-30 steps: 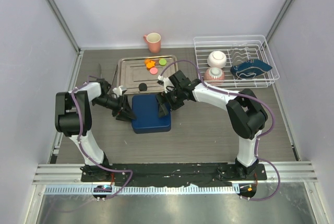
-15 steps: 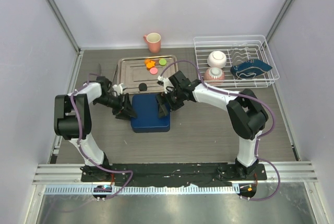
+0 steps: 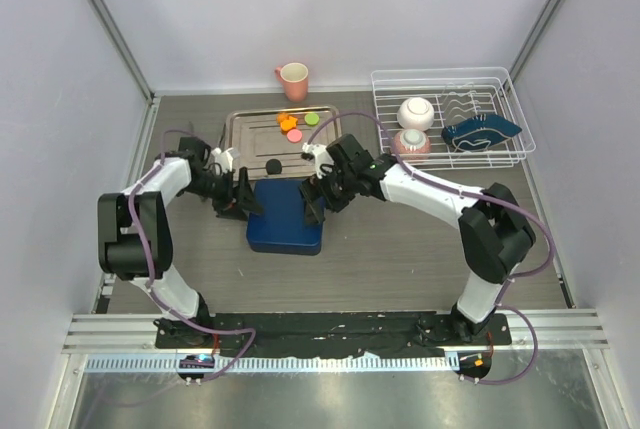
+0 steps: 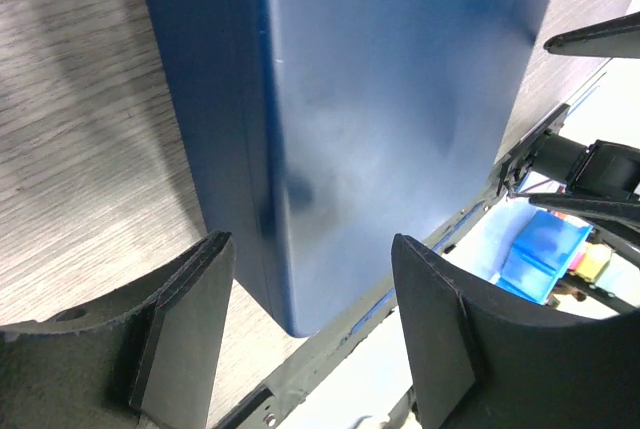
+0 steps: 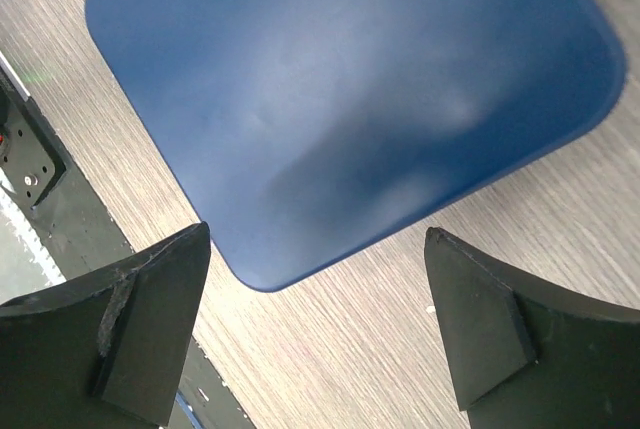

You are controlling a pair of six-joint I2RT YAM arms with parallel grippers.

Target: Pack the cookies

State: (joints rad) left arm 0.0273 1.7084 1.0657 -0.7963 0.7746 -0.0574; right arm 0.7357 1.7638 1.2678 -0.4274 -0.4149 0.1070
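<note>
The cookies lie on a metal tray [image 3: 240, 129] behind the box: orange ones [image 3: 285, 121], a pink one [image 3: 294, 135], a green one [image 3: 312, 119] and a black one [image 3: 272, 166]. In front of the tray sits the dark blue box [image 3: 285, 219], its lid down. My left gripper [image 3: 243, 197] hangs open at the box's left edge; in the left wrist view the left gripper [image 4: 310, 334] frames a corner of the box [image 4: 380, 99] without touching it. At the box's right edge my right gripper [image 3: 317, 199] is open, and the right wrist view has this gripper [image 5: 315, 319] framing a corner of the box.
A pink mug [image 3: 293, 79] stands behind the tray. A white wire dish rack [image 3: 500, 154] at the back right holds bowls and a dark blue dish. The arm bases and a black rail run along the near edge.
My left gripper has opened wider and drawn back a little toward the tray. The right arm's elbow has swung out to the right; its gripper stays open by the box.
</note>
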